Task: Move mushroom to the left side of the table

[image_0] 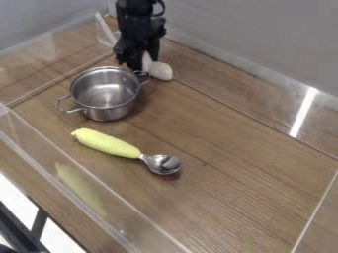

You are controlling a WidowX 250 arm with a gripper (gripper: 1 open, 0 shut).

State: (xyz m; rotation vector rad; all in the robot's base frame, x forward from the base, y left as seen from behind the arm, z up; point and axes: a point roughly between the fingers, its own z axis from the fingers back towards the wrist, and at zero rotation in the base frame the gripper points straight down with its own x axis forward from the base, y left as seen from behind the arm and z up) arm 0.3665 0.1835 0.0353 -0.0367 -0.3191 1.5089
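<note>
the tool, part closed on the mushroom, hangs low at the counter's far edge, the mushroom's cream end poking out right, just beside the pot.

brown wood-grain table, bordered by low clear acrylic walls on all visible sides. resting on it toward the far left: a small steel pot with two side handles, upright and open-topped. nearer the front, well apart from the pot: a metal spoon with a yellow handle, lying flat, handle pointing left and bowl to the right. at the far edge, just beside the pot's right rim: a pale mushroom, low at the tabletop under the dark arm; cannot tell whether actually touching the wood. faint reflections along the clear walls.
</note>
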